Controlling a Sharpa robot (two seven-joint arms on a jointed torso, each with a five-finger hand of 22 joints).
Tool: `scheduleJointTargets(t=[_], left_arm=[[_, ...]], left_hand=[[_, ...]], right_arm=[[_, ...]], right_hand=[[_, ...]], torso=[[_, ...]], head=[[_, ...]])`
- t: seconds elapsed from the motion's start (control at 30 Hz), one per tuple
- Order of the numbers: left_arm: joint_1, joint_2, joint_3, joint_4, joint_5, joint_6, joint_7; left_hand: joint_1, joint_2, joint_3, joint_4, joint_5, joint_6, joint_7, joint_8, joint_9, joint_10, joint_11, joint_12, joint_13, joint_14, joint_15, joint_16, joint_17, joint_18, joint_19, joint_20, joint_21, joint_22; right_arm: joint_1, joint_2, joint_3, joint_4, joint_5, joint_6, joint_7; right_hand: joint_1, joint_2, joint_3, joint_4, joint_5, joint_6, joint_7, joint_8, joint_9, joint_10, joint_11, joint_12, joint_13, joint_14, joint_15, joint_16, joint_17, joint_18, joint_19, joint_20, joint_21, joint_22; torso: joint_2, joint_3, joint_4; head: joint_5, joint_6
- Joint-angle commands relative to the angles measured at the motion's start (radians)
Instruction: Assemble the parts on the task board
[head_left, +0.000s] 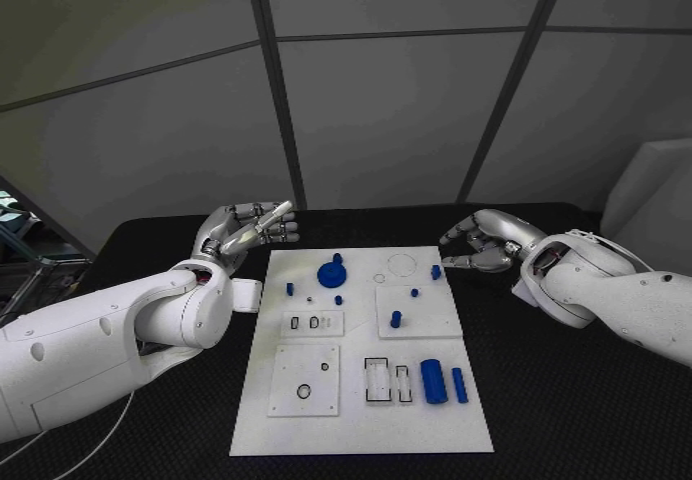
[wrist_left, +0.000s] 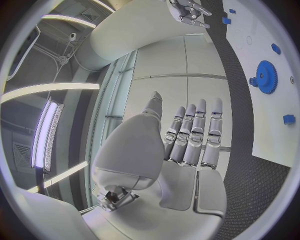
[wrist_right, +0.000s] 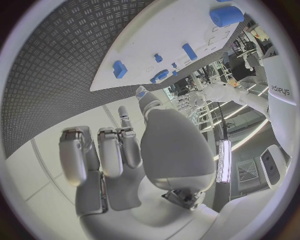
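**Occlusions, Cut-Offs and Unresolved Detail**

Head view: the left arm (head_left: 101, 345) is cut off by the left edge; the right arm (head_left: 635, 300) is cut off by the right edge. The recesses and small markings on the task board (head_left: 361, 420) are too small to tell apart. The small blue parts (head_left: 414, 293) near the board's middle are too small to identify by shape.

Left wrist view: the task board (wrist_left: 275, 135) is cut off by the circle's rim; the left hand (wrist_left: 187, 145) hides part of the table behind it.

Right wrist view: the task board (wrist_right: 162, 40) is cut off by the top edge; a large blue cylinder (wrist_right: 226, 16) sits at the rim.
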Motion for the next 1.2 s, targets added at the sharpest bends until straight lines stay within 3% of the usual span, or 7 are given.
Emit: scheduleJointTargets(t=[0.03,0.37,0.83,1.2], left_arm=[[0.001,0.003,0.001,0.0,-0.005,0.016,0.004],[0.001,0.003,0.001,-0.002,-0.005,0.014,0.003],[0.0,0.003,0.001,-0.004,-0.005,0.013,0.003],[0.0,0.002,0.001,-0.005,-0.005,0.011,0.001]], left_hand=[[0.003,0.01,0.0,-0.005,-0.003,0.01,0.0,-0.003,0.001,0.006,0.002,-0.001,0.001,0.004,0.001,-0.006,0.001,0.056,-0.009,0.0,0.004,0.002],[0.003,0.01,0.0,-0.005,-0.003,0.01,0.0,-0.003,0.001,0.006,0.002,-0.001,0.001,0.004,0.001,-0.006,0.001,0.056,-0.009,0.0,0.004,0.002],[0.004,0.01,0.0,-0.005,-0.003,0.01,-0.001,-0.004,0.001,0.006,0.002,-0.001,0.001,0.004,0.001,-0.006,0.001,0.056,-0.01,0.0,0.004,0.002],[0.004,0.01,0.0,-0.006,-0.003,0.01,0.0,-0.004,0.001,0.007,0.002,-0.002,0.001,0.004,0.001,-0.006,0.001,0.056,-0.01,0.0,0.005,0.002]], right_arm=[[-0.002,0.009,0.0,-0.021,0.007,0.032,0.036],[-0.019,0.047,0.0,-0.072,-0.037,0.067,0.019],[-0.033,0.075,0.0,-0.105,-0.06,0.075,0.001],[-0.037,0.093,0.0,-0.121,-0.065,0.085,0.0]], right_hand=[[0.011,-0.005,-0.002,-0.007,-0.003,-0.008,0.0,-0.007,0.0,0.057,0.0,-0.005,0.204,0.089,-0.005,-0.004,0.199,-0.012,0.093,-0.002,-0.003,0.251],[0.013,-0.007,-0.007,-0.009,0.008,-0.015,-0.002,-0.006,0.0,0.056,-0.001,-0.006,0.204,0.089,-0.006,-0.005,0.199,-0.011,0.092,-0.002,-0.004,0.249],[0.019,0.004,-0.007,-0.015,0.017,0.015,-0.009,0.007,0.009,0.061,-0.006,-0.001,0.209,0.09,-0.012,-0.004,0.203,-0.013,0.096,-0.007,-0.002,0.254],[0.027,0.027,0.006,-0.024,0.02,0.067,-0.015,0.022,0.02,0.065,-0.012,0.003,0.214,0.091,-0.017,-0.002,0.208,-0.014,0.102,-0.013,0.002,0.261]], torso=[[0.001,-0.0018,0.0034],[0.0,-0.0033,0.002],[0.0,-0.0031,0.0022],[-0.001,-0.0029,0.0023]], head=[[-0.002,-0.001],[0.002,-0.009],[0.004,-0.014],[0.005,-0.016]])
